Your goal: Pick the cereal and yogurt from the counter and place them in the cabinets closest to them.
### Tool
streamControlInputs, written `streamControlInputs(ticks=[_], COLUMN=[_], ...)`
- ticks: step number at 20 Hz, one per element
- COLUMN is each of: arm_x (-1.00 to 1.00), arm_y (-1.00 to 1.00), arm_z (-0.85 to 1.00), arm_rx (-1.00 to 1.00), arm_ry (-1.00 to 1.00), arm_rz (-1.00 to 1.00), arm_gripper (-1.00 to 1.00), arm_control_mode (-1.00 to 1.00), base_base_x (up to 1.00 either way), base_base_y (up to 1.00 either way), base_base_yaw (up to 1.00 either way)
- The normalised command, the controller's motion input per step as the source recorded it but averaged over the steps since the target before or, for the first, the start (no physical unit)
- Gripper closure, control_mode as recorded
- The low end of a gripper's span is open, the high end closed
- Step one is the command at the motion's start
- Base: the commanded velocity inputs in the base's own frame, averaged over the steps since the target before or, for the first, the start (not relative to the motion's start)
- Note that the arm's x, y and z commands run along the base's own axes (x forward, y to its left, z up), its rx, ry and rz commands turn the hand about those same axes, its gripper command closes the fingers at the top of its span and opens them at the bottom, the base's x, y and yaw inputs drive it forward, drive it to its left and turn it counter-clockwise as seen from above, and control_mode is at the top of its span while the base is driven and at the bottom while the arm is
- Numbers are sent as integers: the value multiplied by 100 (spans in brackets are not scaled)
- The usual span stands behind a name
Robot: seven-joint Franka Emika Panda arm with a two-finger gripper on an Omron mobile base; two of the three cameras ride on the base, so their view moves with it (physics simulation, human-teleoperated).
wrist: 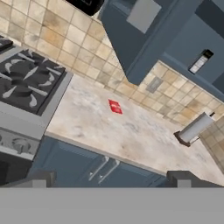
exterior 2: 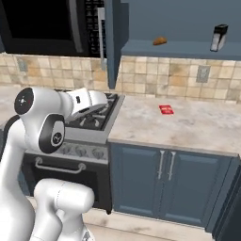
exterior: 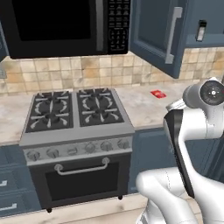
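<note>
My pincer (wrist: 111, 178) is spread wide and holds nothing, up above the counter (wrist: 131, 131) so I can look around. A small box (exterior 2: 218, 37) stands on the open cupboard (exterior 2: 197, 49) shelf; I cannot tell if it is the cereal. Only a red packet (exterior 2: 166, 109) and a paper towel holder are on the counter, so there is lots of room.

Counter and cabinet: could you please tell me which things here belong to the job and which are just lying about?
Job: red packet; counter; cabinet, door open; gripper, open.
Lying about: paper towel holder; stove; microwave; tan item and dark-topped white container on the shelf.
</note>
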Motion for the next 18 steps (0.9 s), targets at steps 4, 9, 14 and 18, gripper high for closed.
streamControlInputs(ticks=[4, 9, 14, 18], arm_x=[0, 0, 0, 0], arm_y=[0, 0, 0, 0], arm_z=[0, 0, 0, 0], arm_rx=[0, 0, 0, 0], arm_ry=[0, 0, 0, 0], arm_rz=[0, 0, 0, 0], arm_gripper=[-100, -100, -100, -100], arm_control_mode=[100, 100, 100, 100], base_base_x=[-5, -5, -3, -3], base_base_y=[69, 68, 70, 70], base_base_yaw=[0, 0, 0, 0])
